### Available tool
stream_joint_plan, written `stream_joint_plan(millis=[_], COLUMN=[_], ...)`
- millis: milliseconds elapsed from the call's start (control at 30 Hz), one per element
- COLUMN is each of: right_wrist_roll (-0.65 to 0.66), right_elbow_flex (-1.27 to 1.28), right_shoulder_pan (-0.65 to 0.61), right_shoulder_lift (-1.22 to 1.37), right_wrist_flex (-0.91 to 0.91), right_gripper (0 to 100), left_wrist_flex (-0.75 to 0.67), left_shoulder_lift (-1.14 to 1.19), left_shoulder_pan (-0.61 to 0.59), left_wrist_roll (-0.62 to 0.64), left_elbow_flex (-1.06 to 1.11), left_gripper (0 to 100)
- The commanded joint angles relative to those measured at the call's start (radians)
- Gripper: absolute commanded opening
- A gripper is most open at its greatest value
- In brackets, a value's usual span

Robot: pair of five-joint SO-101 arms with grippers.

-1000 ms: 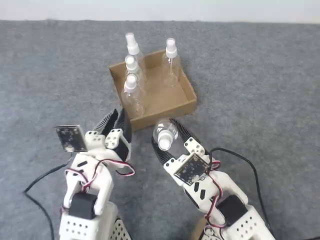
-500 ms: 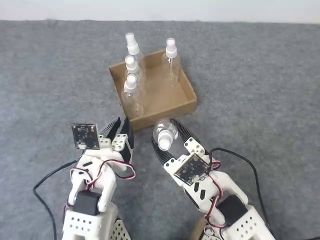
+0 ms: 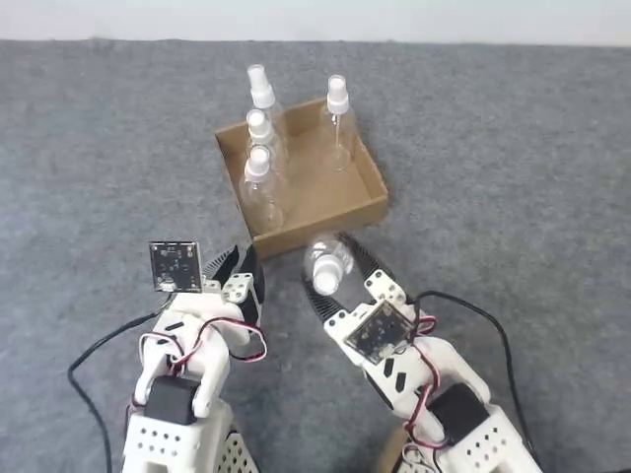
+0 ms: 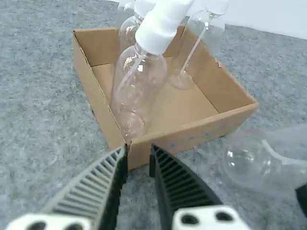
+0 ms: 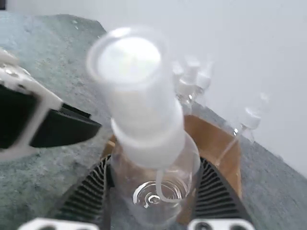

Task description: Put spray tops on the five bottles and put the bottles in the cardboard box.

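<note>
The fifth bottle [image 5: 152, 158], clear plastic with its white spray top [image 5: 132, 72] already on, is clamped across its body between the ribbed black fingers of the right gripper [image 3: 325, 260]. It is held tilted, top toward the arm and rounded base toward the cardboard box [image 3: 325, 222], just outside the box's near wall. A thin dip tube shows through the plastic.

The other four bottles stand upright inside the box, each with a white spray top. Three form a row along the wall on the left arm's side: the nearest [image 3: 260, 187], the middle one [image 3: 260, 138] and the farthest [image 3: 263, 99]. The fourth [image 3: 337, 123] stands apart from them, near the far wall.

The left gripper [image 4: 138, 153] sits low before the box's near corner, its fingers drawn almost together with only a thin slit between them and nothing in their grasp.

A few small bluish marks [image 4: 192, 142] run along the box's near wall, too small to read. Each wrist carries a bare circuit board [image 3: 175, 266]; any print on it is too fine to make out. Red and white wires loop over both arms, and a black cable [image 3: 473, 307] trails from the right one.

Everything rests on a grey carpet-like surface [image 3: 513, 148], which ends at a pale wall [image 3: 414, 20] along the far edge.
</note>
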Motion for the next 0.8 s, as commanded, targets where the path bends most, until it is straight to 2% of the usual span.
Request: stream_joint_plan(millis=[0,233,500,767], right_wrist_roll=[-0.011,-0.011,-0.066,-0.066], right_elbow_flex=[-0.091,-0.117,-0.218,-0.245], right_shoulder_pan=[0.058,0.064,0.064,0.074], right_shoulder_lift=[-0.012,-0.005,-0.005,-0.002], right_wrist_flex=[0.048,0.059,0.168,0.166], right_gripper=[6.9,6.9,6.9,6.9], left_wrist_flex=[0.003,0.000,0.000,0.000], left_shoulder_lift=[-0.012,-0.012,-0.012,-0.012], left_shoulder_pan=[0.003,0.003,0.003,0.003], left_wrist_roll=[-0.011,-0.011,-0.011,-0.011], left_elbow_flex=[-0.013,-0.013,-0.013,-0.013], left_gripper=[7,7,7,7])
